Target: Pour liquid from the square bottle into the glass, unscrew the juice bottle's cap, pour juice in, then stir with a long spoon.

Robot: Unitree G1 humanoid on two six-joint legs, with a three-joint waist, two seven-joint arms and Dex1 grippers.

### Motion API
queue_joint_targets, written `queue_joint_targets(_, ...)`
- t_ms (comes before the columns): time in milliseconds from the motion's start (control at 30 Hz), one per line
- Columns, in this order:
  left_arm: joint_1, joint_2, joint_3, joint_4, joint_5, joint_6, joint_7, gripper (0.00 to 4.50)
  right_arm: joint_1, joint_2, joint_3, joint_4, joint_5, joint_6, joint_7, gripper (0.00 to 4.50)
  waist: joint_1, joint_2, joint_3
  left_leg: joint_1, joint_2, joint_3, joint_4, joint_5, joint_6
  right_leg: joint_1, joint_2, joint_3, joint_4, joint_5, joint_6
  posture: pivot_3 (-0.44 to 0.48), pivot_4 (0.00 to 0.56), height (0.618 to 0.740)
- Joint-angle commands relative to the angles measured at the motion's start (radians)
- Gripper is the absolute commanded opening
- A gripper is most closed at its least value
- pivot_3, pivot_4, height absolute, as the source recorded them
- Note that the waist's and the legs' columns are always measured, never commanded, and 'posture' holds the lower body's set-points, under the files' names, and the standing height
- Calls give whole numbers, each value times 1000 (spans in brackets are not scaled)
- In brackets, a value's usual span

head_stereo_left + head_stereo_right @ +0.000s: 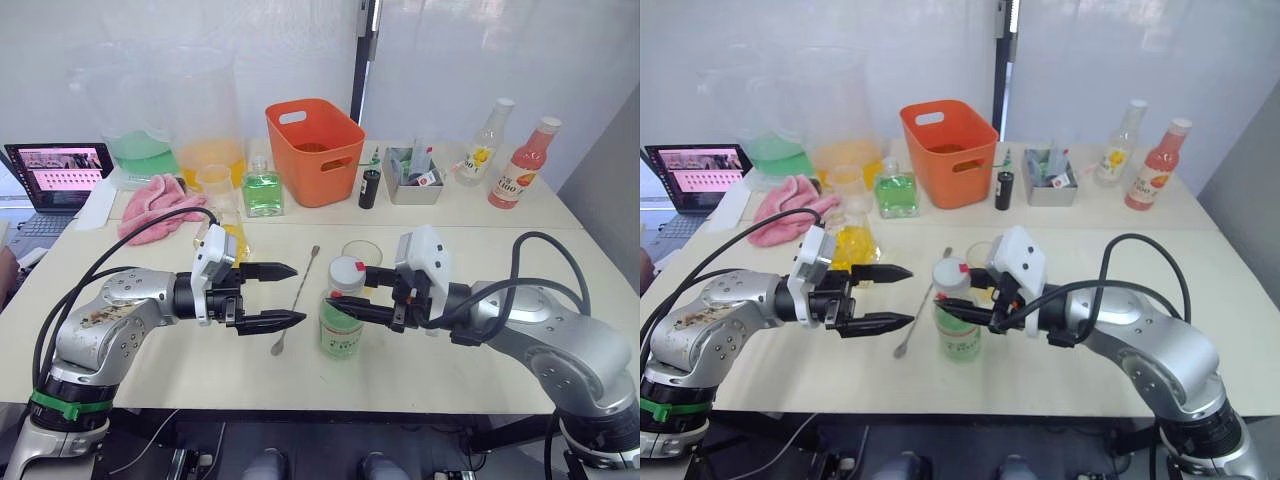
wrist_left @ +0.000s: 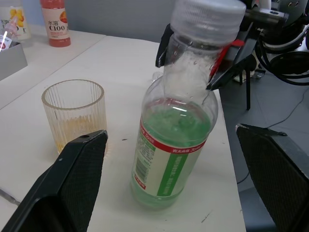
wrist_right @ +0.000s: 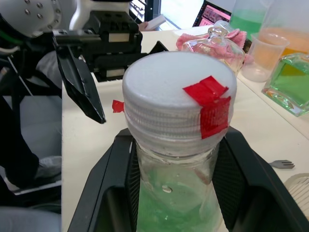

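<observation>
The juice bottle (image 1: 341, 322) is pinched at its neck by the right claw (image 1: 345, 305), cap (image 1: 346, 271) still on. The left claw (image 1: 281, 296) is held spread wide beside it.

"C100" can be read on the label of the pink bottle (image 2: 55, 21) standing well beyond the left tool (image 2: 169, 188); the juice bottle (image 2: 171, 150) label's print is too small to read.
</observation>
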Motion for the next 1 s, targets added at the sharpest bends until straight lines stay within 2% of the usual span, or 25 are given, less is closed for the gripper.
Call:
queue_joint_targets(33, -1, 6, 8, -32, 0, -18, -6, 4500, 10, -11, 8, -1, -55, -40, 19, 1494, 0, 0, 0, 0, 0, 0, 0, 0, 0, 0, 0, 0, 0, 0, 0, 0, 150, 739)
queue_joint_targets(300, -2, -5, 2, -42, -2, -15, 4, 4500, 56, -7, 27, 25, -83, -12, 15, 1494, 0, -2, -1, 3, 0, 0, 0, 0, 0, 3, 0, 0, 0, 0, 0, 0, 150, 739)
queue_joint_targets(400, -3, -6, 2, -39, -2, -14, 7, 4500, 72, 16, -2, 29, -62, -2, -9, 1494, 1, -2, -2, 7, 0, 0, 0, 0, 0, 7, 0, 0, 0, 0, 0, 0, 150, 739)
queue_joint_targets(467, -4, -7, 2, -37, 0, -15, 8, 4500, 77, 25, -22, 27, -50, 2, -13, 2513, 1, -2, -2, 9, 0, 0, 0, 0, 0, 10, 0, -1, -1, 0, 0, 0, 150, 739)
queue_joint_targets(667, -9, -8, 1, -31, 0, -12, 11, 4500, 63, 24, -90, 42, -27, -11, 12, 4478, 0, -3, -1, 8, 0, 0, 0, 0, 0, 8, 0, 0, -1, 0, 0, 0, 150, 739)
queue_joint_targets(767, -19, -10, -2, -19, 4, -12, 12, 4500, 44, -7, -123, 88, -12, -39, 95, 4478, 0, -3, -1, 8, 0, 0, 0, 0, 0, 8, 0, 0, -1, 0, 0, 0, 150, 739)
queue_joint_targets(900, -30, -12, -4, -5, -1, -8, 6, 4500, -2, -76, -136, 224, 9, -125, 350, 4478, 1, -3, -1, 8, 0, 0, 0, 0, 0, 8, 0, -1, -1, 0, 0, 0, 150, 739)
queue_joint_targets(1000, -34, -11, -10, 6, 4, -13, -6, 4500, -76, -85, -85, 346, -28, -187, 492, 4478, 0, -3, -1, 8, 0, 0, 0, 0, 0, 9, 0, -1, -2, 0, 0, 0, 150, 739)
